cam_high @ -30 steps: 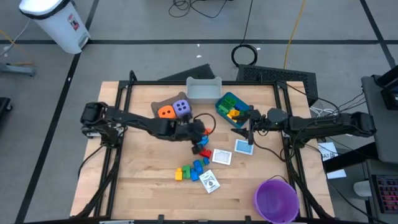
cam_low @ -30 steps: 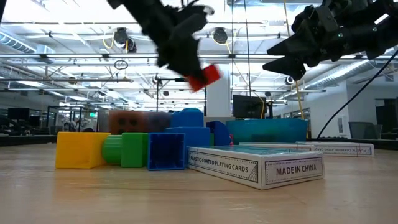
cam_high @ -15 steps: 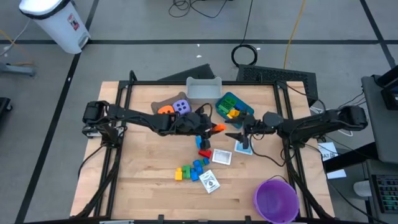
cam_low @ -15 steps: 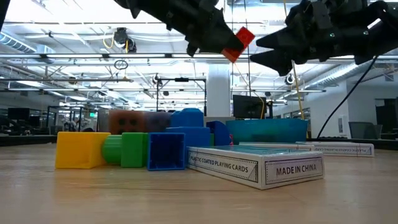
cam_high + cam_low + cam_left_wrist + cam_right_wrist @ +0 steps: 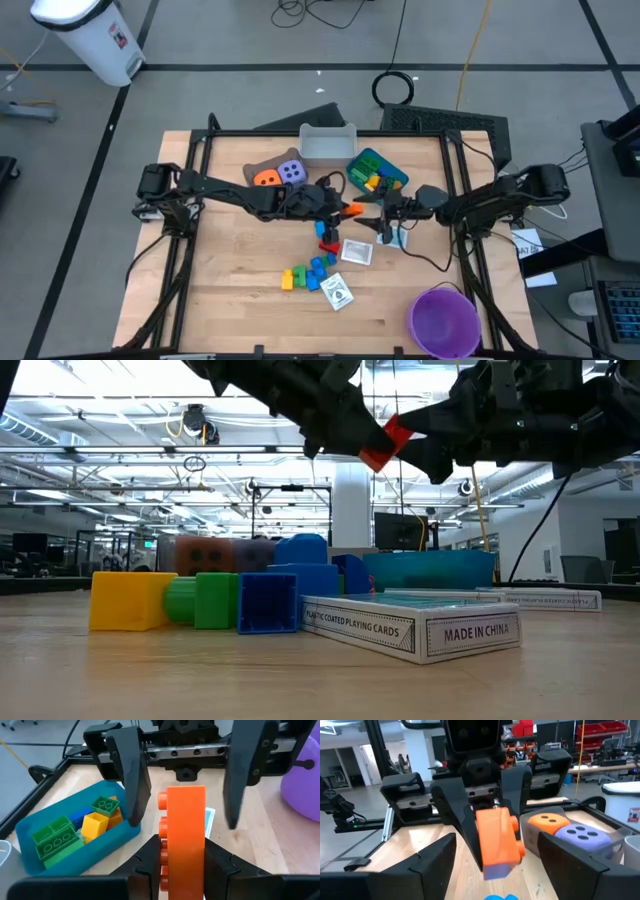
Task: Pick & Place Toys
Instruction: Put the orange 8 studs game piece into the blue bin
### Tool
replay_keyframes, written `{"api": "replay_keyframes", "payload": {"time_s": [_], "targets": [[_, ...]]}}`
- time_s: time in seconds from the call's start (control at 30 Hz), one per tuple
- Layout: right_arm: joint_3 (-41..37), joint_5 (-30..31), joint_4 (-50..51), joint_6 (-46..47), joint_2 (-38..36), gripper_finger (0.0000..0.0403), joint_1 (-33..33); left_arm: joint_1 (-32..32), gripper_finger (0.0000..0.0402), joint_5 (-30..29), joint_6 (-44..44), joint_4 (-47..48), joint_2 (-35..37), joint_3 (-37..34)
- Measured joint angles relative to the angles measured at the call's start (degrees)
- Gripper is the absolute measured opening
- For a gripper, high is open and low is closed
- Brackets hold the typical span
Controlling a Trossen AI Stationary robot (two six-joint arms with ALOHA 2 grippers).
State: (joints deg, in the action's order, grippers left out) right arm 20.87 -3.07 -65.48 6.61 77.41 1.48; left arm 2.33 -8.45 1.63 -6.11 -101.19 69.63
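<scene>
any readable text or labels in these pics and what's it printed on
"PLASTIC COATED PLAYING CARDS": long side of the card box, low view.
"MADE IN CHINA": end face of that same box.
The second card box behind it has print too small to read.
The white bin's label is also unreadable.

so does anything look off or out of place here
Nothing spilled or damaged. The one unusual thing: the left pincer holds an orange brick in mid-air above the table, and the open right pincer faces it closely, a finger on either side, not yet gripping.
</scene>
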Motion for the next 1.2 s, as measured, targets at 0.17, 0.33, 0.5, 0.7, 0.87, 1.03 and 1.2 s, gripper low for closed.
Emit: {"api": "replay_keyframes", "payload": {"time_s": [0.17, 0.33, 0.5, 0.7, 0.87, 1.03, 1.2], "targets": [[0.58, 0.00, 0.31, 0.01, 0.61, 0.0230, 0.02, 0.04, 0.0102, 0.00, 0.02, 0.00, 0.00, 0.00], [0.91, 0.00, 0.73, -0.02, 0.61, 0.0171, 0.02, 0.02, 0.0121, -0.02, 0.04, -0.03, 0.00, 0.00], [0.91, -0.09, 0.95, -0.21, 0.61, 0.0102, 0.02, 0.02, 0.0111, 0.24, 0.40, -0.03, 0.00, 0.00], [0.91, -0.10, 1.04, -0.28, 0.58, 0.0084, 0.03, -0.02, 0.0141, -0.31, 6.25, -0.32, 0.00, -0.02], [0.89, -0.01, 2.52, 0.15, -1.19, 0.0084, 0.43, 0.19, 0.0226, -1.67, 5.07, 1.94, 2.41, -0.02], [0.89, 1.50, 10.55, 2.79, -6.15, 0.0093, 2.32, 0.37, 0.0291, -2.15, 1.41, 8.11, 9.31, 0.00], [0.88, 14.63, 23.57, 2.34, -11.34, 0.0088, 3.84, 0.26, 0.0324, -2.54, 1.97, 11.58, 12.57, 0.02]]}}
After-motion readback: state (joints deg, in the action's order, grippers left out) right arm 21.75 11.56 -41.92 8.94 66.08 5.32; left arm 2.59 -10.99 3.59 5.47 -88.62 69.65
